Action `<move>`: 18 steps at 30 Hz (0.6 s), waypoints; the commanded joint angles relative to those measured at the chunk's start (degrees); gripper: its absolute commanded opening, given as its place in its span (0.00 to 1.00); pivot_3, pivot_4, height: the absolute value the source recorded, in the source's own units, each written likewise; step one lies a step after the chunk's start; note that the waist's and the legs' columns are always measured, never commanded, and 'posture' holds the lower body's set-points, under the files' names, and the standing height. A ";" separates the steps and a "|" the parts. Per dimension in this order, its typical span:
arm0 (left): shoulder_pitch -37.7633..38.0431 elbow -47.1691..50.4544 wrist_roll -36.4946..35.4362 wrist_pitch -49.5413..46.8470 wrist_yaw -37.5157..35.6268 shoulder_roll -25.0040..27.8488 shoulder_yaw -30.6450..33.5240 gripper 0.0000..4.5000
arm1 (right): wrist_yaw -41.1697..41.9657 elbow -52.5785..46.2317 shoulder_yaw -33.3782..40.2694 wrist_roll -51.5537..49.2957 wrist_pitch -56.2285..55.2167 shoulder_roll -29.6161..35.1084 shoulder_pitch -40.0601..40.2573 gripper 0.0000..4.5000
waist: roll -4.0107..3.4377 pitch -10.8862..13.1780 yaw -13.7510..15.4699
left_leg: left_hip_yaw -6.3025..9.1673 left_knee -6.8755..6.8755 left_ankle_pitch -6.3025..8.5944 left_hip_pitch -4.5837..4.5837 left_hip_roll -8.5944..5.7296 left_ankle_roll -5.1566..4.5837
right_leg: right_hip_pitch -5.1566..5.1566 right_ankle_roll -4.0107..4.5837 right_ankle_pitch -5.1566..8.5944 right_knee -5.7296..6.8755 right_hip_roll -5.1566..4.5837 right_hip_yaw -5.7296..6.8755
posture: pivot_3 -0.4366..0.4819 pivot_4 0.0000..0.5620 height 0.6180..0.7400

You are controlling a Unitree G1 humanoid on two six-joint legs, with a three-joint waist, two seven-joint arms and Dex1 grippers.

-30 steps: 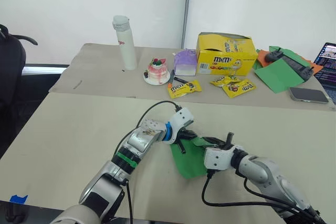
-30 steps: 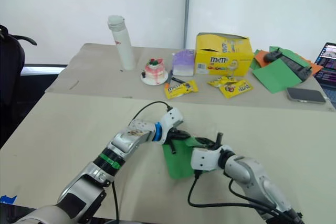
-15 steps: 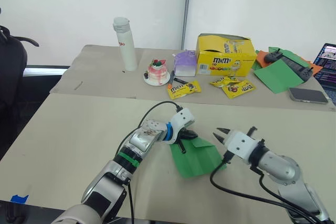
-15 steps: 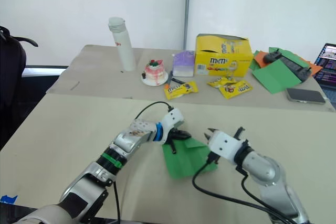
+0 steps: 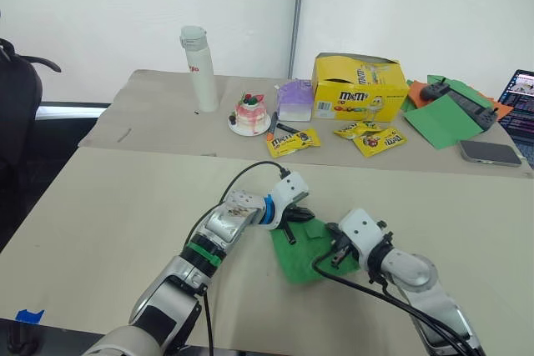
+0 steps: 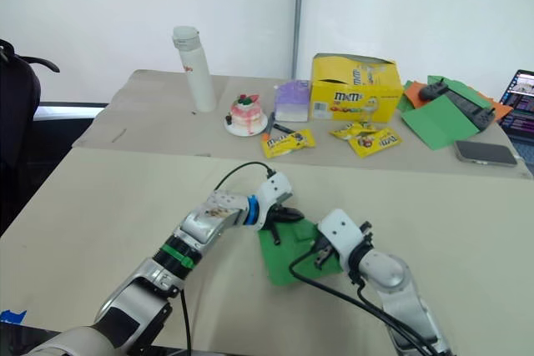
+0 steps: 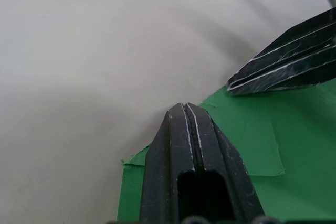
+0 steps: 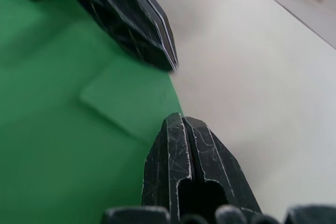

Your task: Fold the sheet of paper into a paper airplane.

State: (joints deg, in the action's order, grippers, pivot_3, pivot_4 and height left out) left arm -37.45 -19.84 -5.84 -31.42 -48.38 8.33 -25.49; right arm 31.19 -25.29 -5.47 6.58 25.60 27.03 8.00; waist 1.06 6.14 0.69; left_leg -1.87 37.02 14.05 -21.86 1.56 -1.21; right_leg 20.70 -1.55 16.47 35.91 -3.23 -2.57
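A: Where was the sheet of paper (image 5: 311, 249) seen?

B: Lying flat on the near bench (image 5: 108, 214), approx. centre, between the two grippers. A small folded flap was seen at the far edge, w/ a corner turned in.

A: Left gripper (image 7: 185, 109)?

B: Fingers were pressed together, nothing gripped betw. them. The tips were set down on the paper's far left corner, just at the edge, per the left wrist view.

A: Right gripper (image 8: 181, 120)?

B: Also closed, fingers touching, nothing held. It was placed on the paper's right side, tip near the edge by the flap. The other gripper's dark fingers were seen just beyond it.

A: Anything else noted?

B: On the far bench: a white bottle (image 5: 198, 68), a small cake (image 5: 249, 113), a yellow candy box (image 5: 359, 86), candy packets (image 5: 292, 140), green and orange paper (image 5: 446, 114), a phone (image 5: 491, 151).
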 commanded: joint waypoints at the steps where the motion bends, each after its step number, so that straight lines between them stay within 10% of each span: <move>1: 0.49 -2.84 1.93 -0.88 -1.29 0.22 -2.04 0.00 | -0.44 -0.24 4.66 -1.33 2.72 1.71 3.58 0.00 | 0.03 -0.01 0.03 | 0.00 0.00 0.00 0.00 0.00 0.00 | 0.00 0.00 0.00 0.00 0.00 0.00 | 0.48 0.27 1.00; 9: 0.23 -3.47 2.39 -0.29 -2.72 -0.41 -2.53 0.00 | 0.66 -4.75 13.42 -8.12 2.34 3.23 3.45 0.00 | 0.12 0.05 -0.03 | 0.02 0.00 0.00 -0.01 -0.02 0.00 | -0.03 -0.02 0.01 -0.02 -0.01 0.00 | 0.48 0.27 1.00; 18: 1.33 -1.44 1.82 -2.13 -2.44 -0.68 -0.93 0.00 | 0.93 -1.87 5.34 -12.01 6.91 -0.41 -6.34 0.00 | 0.05 0.02 -0.04 | 0.08 -0.01 0.00 -0.12 -0.02 0.00 | 0.03 -0.03 0.02 -0.02 0.02 0.01 | 0.48 0.27 1.00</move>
State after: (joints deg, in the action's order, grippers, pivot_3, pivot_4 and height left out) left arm -37.86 -20.67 -4.55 -31.32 -50.34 7.66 -24.78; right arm 32.18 -27.67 1.51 -5.40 32.09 26.60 2.38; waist 1.10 6.16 0.65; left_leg -1.79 37.00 14.05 -21.99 1.54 -1.21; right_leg 20.75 -1.57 16.49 35.88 -3.22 -2.57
